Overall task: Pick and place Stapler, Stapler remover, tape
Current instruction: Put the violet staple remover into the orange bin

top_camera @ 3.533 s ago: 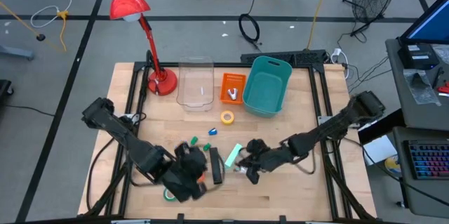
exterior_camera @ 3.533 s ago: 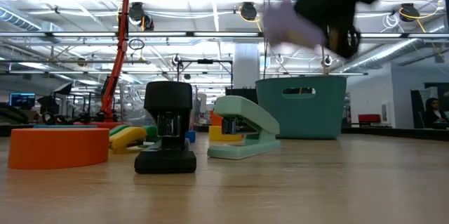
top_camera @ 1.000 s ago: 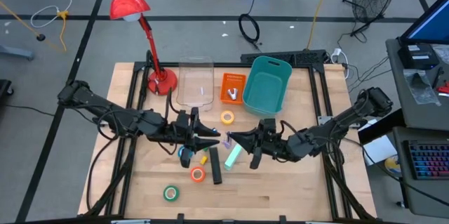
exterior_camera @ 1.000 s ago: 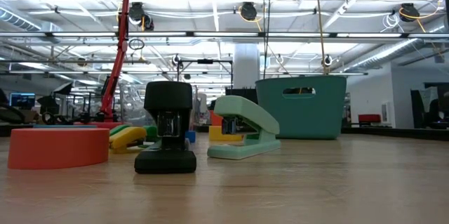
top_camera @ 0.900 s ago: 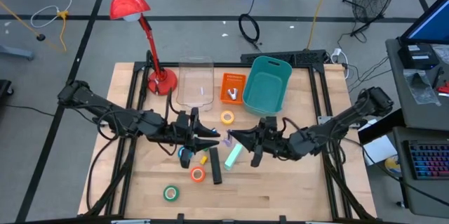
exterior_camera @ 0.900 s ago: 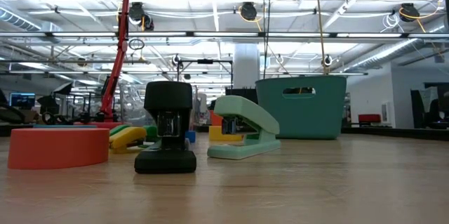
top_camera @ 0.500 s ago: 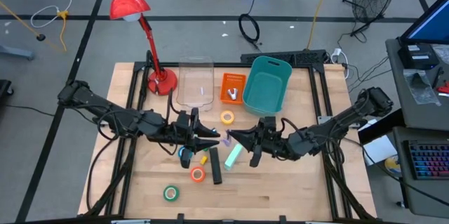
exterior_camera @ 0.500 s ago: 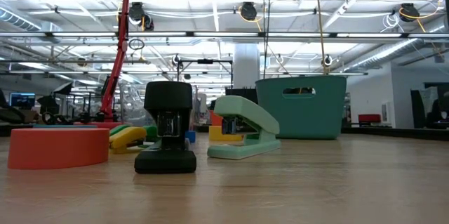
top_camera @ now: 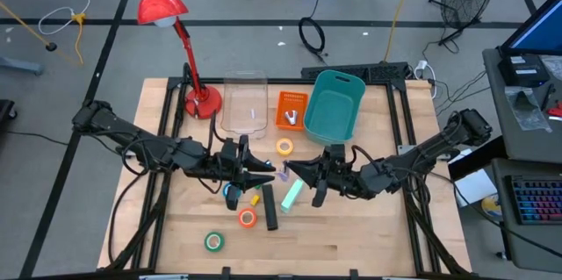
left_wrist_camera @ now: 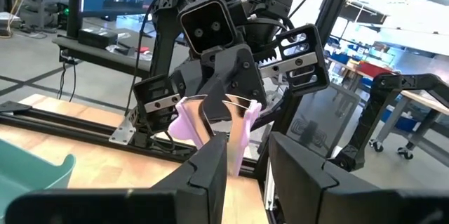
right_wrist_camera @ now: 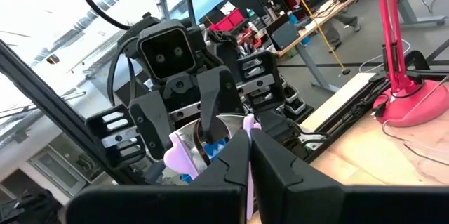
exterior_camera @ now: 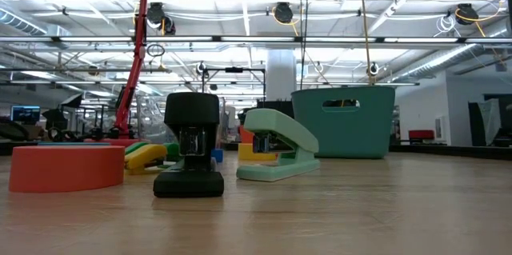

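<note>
**End effectors**
- Left gripper [top_camera: 269, 175]: jaws part-way apart, just short of the staple remover [top_camera: 284, 175] on the 9 o'clock side. Left wrist view shows the lilac body ahead of its two fingers.
- Right gripper [top_camera: 295, 173]: jaws fully together, pinching a thin lilac wing of the same staple remover from the 3 o'clock side. Both grippers meet tip to tip over the table's middle, with the item held clear of the wood between them.

**Task items**
- Black stapler [top_camera: 270, 207]: on the table at 6 o'clock of the grippers, untouched.
- Mint stapler [top_camera: 292, 195]: just beside the black one, below the right gripper.
- Yellow tape [top_camera: 284, 147]: at 12 o'clock of the grippers, near the orange tray [top_camera: 291, 110].
- Blue tape [top_camera: 231, 194]: under the left wrist.
- Orange tape [top_camera: 248, 218]: next to the black stapler.
- Green tape [top_camera: 213, 241]: at 7 o'clock, close to the near edge.

**Edges and room**
- Teal basket [top_camera: 334, 106], orange tray, clear container [top_camera: 244, 103] and red lamp [top_camera: 167, 12] line the far edge.
- The near edge from 4 to 6 o'clock is bare wood, as is the right side behind the right arm.
- The staplers and tapes crowd the space directly under the meeting point.

**Pose**
- Left arm: reaches in from 9 o'clock, stretched high and nearly level, gripper horizontal.
- Right arm: reaches in from 3 o'clock, likewise extended, gripper horizontal and facing the left one.
</note>
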